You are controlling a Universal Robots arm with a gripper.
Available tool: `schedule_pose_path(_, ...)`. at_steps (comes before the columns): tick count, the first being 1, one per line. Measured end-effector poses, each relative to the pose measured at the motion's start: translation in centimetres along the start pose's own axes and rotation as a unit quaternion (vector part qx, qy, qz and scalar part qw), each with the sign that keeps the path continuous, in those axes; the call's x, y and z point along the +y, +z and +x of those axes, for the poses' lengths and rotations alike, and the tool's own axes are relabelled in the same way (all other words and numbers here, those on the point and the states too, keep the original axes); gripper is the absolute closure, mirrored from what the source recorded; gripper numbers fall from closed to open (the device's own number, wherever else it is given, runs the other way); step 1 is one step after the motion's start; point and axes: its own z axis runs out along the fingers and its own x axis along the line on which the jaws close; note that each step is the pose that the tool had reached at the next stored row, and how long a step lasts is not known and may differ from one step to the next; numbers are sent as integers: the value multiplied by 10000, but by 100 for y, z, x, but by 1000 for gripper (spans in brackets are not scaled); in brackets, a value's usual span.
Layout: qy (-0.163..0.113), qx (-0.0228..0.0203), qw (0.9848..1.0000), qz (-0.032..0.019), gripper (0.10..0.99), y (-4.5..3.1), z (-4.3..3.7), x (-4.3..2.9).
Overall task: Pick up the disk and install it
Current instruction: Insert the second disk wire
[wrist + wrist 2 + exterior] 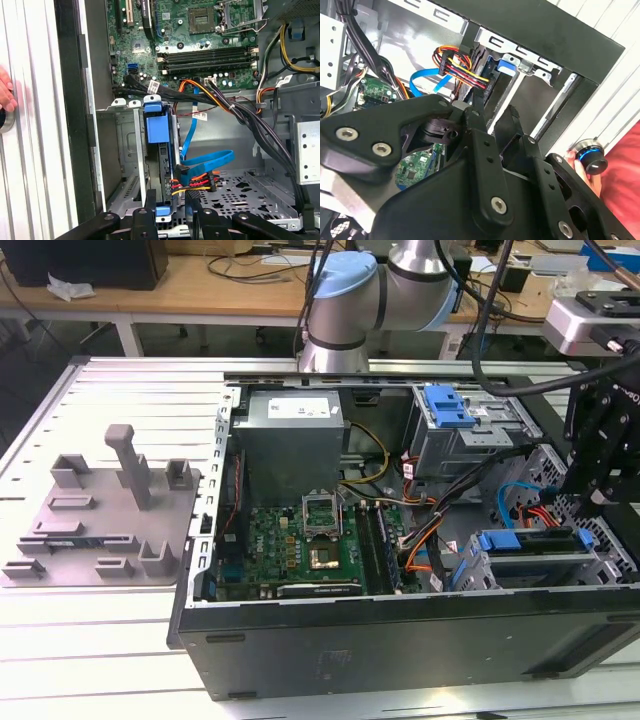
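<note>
The disk, framed by its blue bracket, sits on edge in the drive cage at the case's front corner, on the exterior view's right. In the first wrist view the disk stands in a cage slot with its blue tab toward the motherboard. Red, yellow and blue cables run beside its near end. The second wrist view shows the disk's blue tab in the same cage. My gripper hangs just above that cage. Its fingers are open, apart on either side of the disk's near end, with nothing held.
The open computer case lies on a slatted table. Inside are a motherboard, a grey power supply box, a silver cage with a blue tab and cable bundles. A grey fixture plate lies left. A hand rests by a lit knob.
</note>
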Motion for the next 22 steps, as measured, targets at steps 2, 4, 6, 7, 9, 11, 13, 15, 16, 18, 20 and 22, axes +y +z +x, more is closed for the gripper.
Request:
schedule_pose_path(2,-2,0,10000,0,722,0,0,0)
schedule_pose_path(4,-3,0,10000,1,722,0,0,0)
schedule_pose_path(6,-5,0,10000,1,722,0,0,0)
schedule_pose_path(7,-5,0,10000,1,722,0,0,0)
schedule_pose_path(9,-7,0,10000,1,722,0,0,0)
schedule_pose_path(11,-9,60,10000,-2,722,-4,-72,6)
schedule_pose_path(13,-17,209,9998,0,722,-16,-202,17)
schedule_pose_path(15,-33,296,9996,6,722,-20,-259,24)
schedule_pose_path(16,-42,311,9995,7,722,-22,-272,33)
schedule_pose_path(18,-52,318,9995,11,722,-27,-300,77)
schedule_pose_path(20,-52,360,9993,20,722,-100,-322,107)
schedule_pose_path(22,-53,388,9992,22,722,-119,-320,141)
